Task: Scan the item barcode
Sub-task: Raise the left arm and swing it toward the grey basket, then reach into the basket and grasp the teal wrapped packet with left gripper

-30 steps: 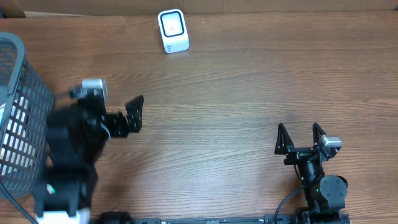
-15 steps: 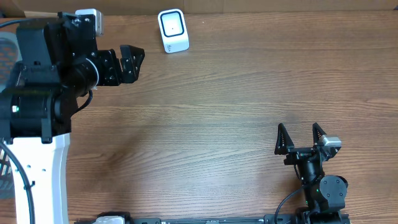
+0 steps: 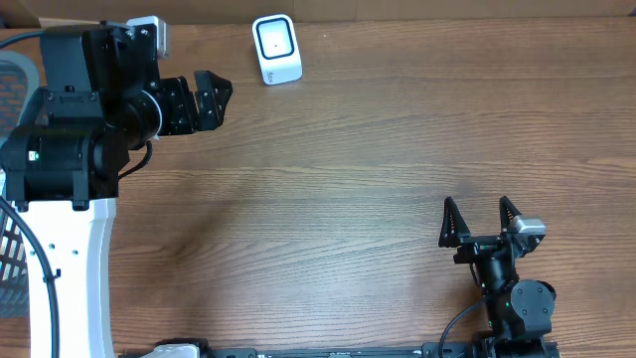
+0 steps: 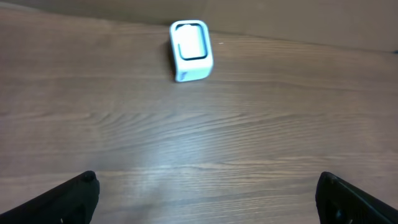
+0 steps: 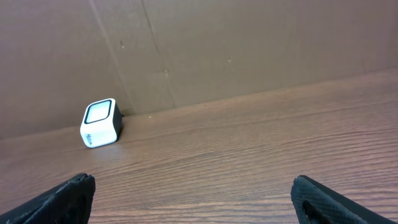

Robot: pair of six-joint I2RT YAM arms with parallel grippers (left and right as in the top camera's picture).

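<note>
Brown wooden worktop (image 3: 378, 149). Lower right, the right pincer (image 3: 481, 221) stands spread and empty; upper left, the left pincer (image 3: 211, 99) likewise. The scanner (image 3: 276, 50), a small white box with a dark-framed window, sits top centre. Only the overhead view shows the wire basket (image 3: 8, 261); all three views show the cardboard wall (image 5: 249, 50).

Wood-grain table (image 3: 348, 149) backed by a brown cardboard wall (image 5: 249, 43).

Black fingers (image 3: 213, 99), white arm link (image 3: 72, 268).
</note>
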